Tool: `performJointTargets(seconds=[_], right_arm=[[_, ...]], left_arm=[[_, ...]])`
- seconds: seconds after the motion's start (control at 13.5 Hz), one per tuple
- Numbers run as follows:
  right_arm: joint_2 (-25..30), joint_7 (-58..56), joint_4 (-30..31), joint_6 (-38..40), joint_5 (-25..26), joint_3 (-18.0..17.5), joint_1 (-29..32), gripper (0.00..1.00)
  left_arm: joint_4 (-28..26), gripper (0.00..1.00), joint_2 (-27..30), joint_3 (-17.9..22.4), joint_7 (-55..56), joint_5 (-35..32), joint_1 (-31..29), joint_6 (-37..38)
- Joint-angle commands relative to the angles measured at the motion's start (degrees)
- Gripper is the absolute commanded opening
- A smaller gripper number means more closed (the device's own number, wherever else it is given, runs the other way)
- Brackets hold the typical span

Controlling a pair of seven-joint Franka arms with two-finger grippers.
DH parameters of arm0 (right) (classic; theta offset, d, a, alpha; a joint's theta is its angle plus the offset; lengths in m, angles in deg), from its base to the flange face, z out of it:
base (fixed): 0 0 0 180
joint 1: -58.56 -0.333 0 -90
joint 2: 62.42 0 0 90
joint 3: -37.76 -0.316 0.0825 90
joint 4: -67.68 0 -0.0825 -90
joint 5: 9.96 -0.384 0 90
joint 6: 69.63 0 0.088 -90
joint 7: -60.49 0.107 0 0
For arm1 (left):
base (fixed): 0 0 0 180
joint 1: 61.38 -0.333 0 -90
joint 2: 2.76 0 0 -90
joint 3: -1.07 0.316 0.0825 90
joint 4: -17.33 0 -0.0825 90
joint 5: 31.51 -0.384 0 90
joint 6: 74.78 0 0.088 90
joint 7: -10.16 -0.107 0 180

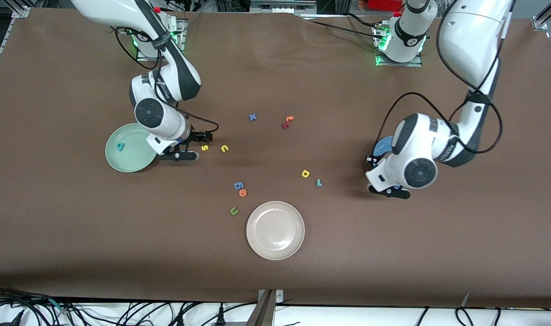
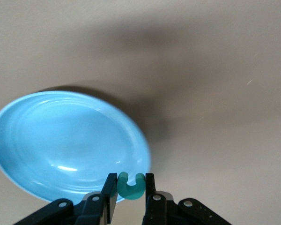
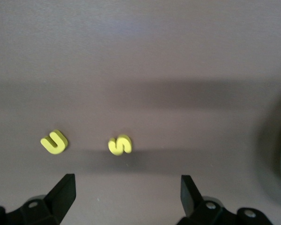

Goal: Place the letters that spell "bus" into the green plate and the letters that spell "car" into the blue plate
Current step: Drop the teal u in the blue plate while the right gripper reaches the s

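Left wrist view shows us the left gripper (image 2: pixel 131 187) pinched onto the teal c (image 2: pixel 131 186), which hangs over the rim of the blue plate (image 2: pixel 61 140). To finish this step well, we judge that we should carry the letter a little inward over the plate's flat middle, lower it close, and only then let go, so the light foam does not bounce off the rim.

In the right wrist view, the right gripper (image 3: pixel 129 187) stands wide open and empty, low over the table, just beside the yellow s (image 3: pixel 120 145), with the yellow u (image 3: pixel 54 141) lying beside that. We would centre the fingers on the s before closing, since the piece is small.

From the front, the green plate (image 1: pixel 121 160) already holds the teal b (image 1: pixel 120 146). The yellow a (image 1: pixel 306 173) and the thin teal r (image 1: pixel 319 182) lie on the bare table toward the left arm's end, apart from the blue plate.

We can read no brand or label; the only writing is the foam letters themselves and the small print on the arms.
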Motion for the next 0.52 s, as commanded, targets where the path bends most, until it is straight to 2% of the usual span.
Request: performJointTargets(seconds=[0.0, 0.15, 0.22, 0.3, 0.37, 0.44], right_arm=[[-1.2, -1.1, 2.5, -6.5, 0.5, -0.1, -0.3, 0.98], [-2.1, -1.1, 3.8, -9.6, 2.4, -0.1, -0.3, 0.95], [-2.7, -1.1, 4.0, -10.5, 2.8, -0.1, -0.3, 0.95], [-3.2, -1.0, 4.0, -11.3, 2.9, -0.1, -0.3, 0.95], [-3.7, -1.0, 4.1, -12.3, 2.9, -0.1, -0.3, 0.92], [-4.2, -0.9, 4.4, -13.3, 2.9, -0.1, -0.3, 0.92]], left_arm=[[0.4, 0.26, -0.5, -0.2, -7.3, -2.6, -1.9, 1.9], [0.4, 0.28, -1.5, -0.2, -7.9, -7.1, -1.8, 2.2], [0.4, 0.34, -2.0, -0.2, -8.2, -7.3, -1.8, 2.2], [0.4, 0.62, -2.3, -0.2, -8.6, -7.4, -1.8, 2.2], [0.5, 1.00, -2.3, -0.2, -9.6, -7.3, -1.7, 2.2], [0.5, 1.00, -2.0, -0.3, -9.0, -7.2, -1.6, 2.2]])
